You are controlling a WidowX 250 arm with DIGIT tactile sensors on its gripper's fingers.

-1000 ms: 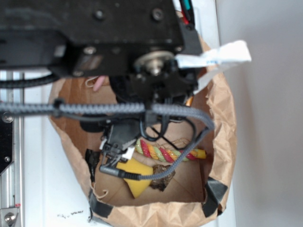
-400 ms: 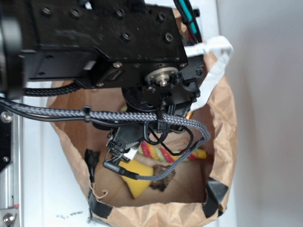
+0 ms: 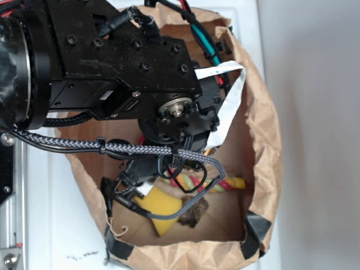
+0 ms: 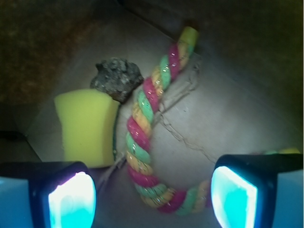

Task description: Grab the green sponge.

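The sponge (image 4: 85, 126) is yellow with a thin green layer along its right side, and it lies flat on the bag's floor. In the wrist view it is at the left, just beyond my left finger (image 4: 71, 199). My gripper (image 4: 152, 199) is open, with only a bend of the twisted rope (image 4: 142, 137) lying between the fingers. In the exterior view the arm (image 3: 112, 67) reaches into the bag, and the sponge (image 3: 160, 211) shows below its cables.
A pink, green and yellow rope (image 3: 194, 183) curves beside the sponge. A dark crumpled lump (image 4: 116, 78) touches the sponge's far corner. The brown paper bag's walls (image 3: 264, 129) close in on all sides. A white strap (image 3: 228, 107) hangs from the arm.
The wrist has dropped deeper into the bag and the arm has swung round above it. Sponge, rope and lump lie where they were.
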